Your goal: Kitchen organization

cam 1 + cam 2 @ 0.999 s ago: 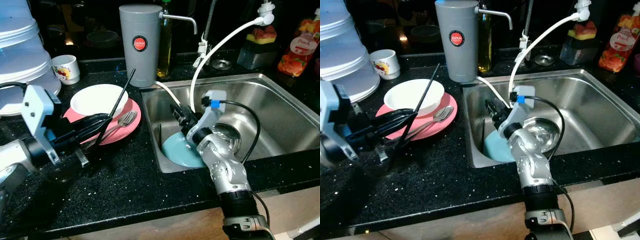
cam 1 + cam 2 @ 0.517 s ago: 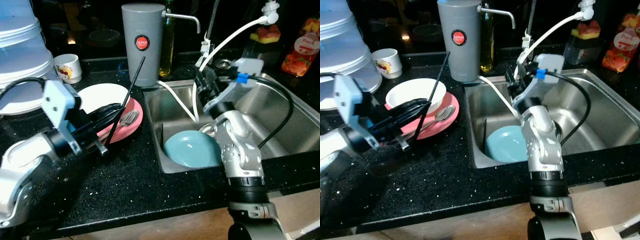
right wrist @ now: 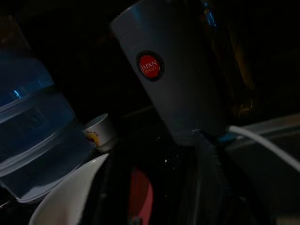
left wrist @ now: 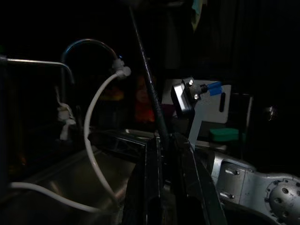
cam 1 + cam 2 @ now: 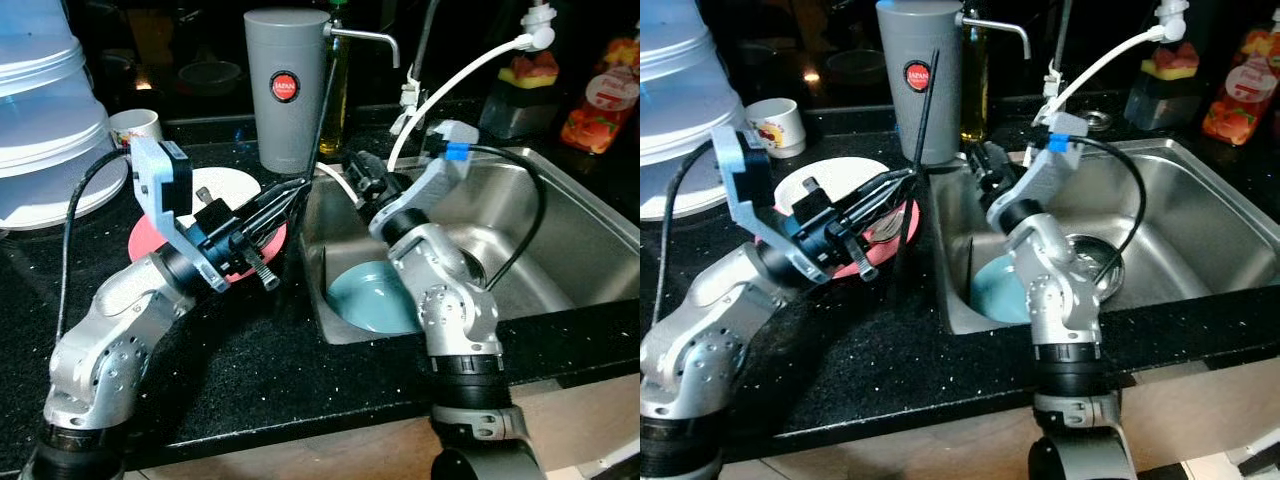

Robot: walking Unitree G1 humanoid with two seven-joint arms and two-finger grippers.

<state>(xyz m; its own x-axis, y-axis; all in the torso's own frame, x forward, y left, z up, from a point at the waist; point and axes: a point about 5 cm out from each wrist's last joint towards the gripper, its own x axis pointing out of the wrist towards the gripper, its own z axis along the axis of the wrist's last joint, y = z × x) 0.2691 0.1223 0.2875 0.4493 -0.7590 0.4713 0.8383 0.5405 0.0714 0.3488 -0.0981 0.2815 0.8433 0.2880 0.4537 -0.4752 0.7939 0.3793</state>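
Black chopstick (image 5: 318,118) upright, clamped in left end effector (image 5: 283,196); right end effector (image 5: 358,172) beside it, finger gap unclear.

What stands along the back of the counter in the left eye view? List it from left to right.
Stacked clear containers → small white cup → grey canister → oil bottle → white hose → dark sponge holder → juice bottle.

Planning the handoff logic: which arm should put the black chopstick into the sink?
Right, probably, after taking it from the left. The left gripper is already shut on the black chopstick, just beside the sink rim. The right gripper carries nothing and hovers over the sink's back-left corner.
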